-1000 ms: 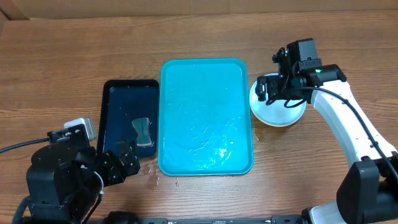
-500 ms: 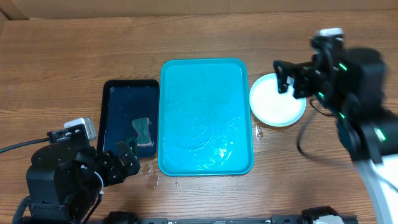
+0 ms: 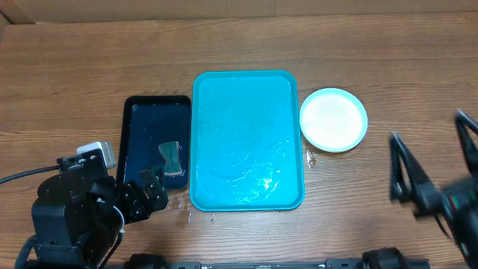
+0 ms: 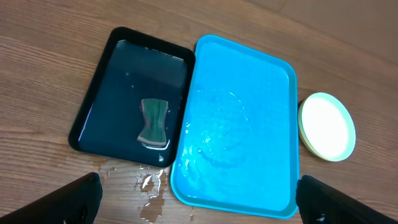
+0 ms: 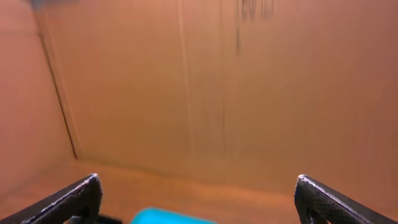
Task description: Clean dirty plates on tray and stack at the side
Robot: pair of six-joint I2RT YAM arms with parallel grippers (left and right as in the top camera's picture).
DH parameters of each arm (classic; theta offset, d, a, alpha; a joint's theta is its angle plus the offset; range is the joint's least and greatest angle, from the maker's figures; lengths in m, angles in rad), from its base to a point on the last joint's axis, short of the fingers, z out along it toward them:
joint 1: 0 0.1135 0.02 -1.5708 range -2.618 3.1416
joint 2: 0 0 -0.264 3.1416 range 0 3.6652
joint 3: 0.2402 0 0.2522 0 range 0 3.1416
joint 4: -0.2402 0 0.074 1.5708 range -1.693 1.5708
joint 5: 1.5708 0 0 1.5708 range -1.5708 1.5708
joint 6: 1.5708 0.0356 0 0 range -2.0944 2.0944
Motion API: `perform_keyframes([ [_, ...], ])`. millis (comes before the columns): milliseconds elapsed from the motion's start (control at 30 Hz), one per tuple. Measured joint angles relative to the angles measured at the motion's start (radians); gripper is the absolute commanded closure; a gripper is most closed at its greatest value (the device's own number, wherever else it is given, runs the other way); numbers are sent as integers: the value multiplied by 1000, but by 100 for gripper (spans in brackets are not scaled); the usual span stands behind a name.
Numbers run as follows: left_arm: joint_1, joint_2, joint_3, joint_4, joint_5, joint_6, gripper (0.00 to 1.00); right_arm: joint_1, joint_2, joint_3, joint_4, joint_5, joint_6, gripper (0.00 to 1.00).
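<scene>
The turquoise tray (image 3: pixel 246 97) lies wet and bare in the middle of the table, also seen in the left wrist view (image 4: pixel 239 81). The plates (image 3: pixel 333 119) sit stacked on the table just right of the tray, the pale top one looking clean; rims of lower plates (image 4: pixel 326 126) show at the stack's left side. My left gripper (image 3: pixel 149 190) rests open near the front left, its fingers wide apart (image 4: pixel 199 202) with nothing between. My right gripper (image 3: pixel 427 131) hangs open and blurred at the right, well clear of the stack, facing a brown wall (image 5: pixel 198 199).
A black tray (image 3: pixel 142 119) holding water and a grey-green sponge (image 3: pixel 172 157) lies against the turquoise tray's left side. Water is spilled on the wood (image 4: pixel 149 183) in front of it. A cardboard wall runs along the table's back edge.
The right arm has pulled away from above the plates to the front right, leaving the stack uncovered. The left arm has not moved.
</scene>
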Motion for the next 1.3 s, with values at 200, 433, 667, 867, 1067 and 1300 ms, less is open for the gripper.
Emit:
perform_keyframes([
  [200,0,0,0,0,0,0,0,0,-80,6,-17,2,0,0],
  [433,0,0,0,0,0,0,0,-46,-83,-27,-25,11,-1,0],
  [667,0,0,0,0,0,0,0,-146,-155,-134,-13,17,-1,0],
  [867,0,0,0,0,0,0,0,-172,-265,-294,163,0,-2,0],
  [1067,0,0,0,0,0,0,0,-176,-356,-518,504,-39,-3,0],
  [1300,0,0,0,0,0,0,0,-176,-492,-822,859,-68,-3,0],
])
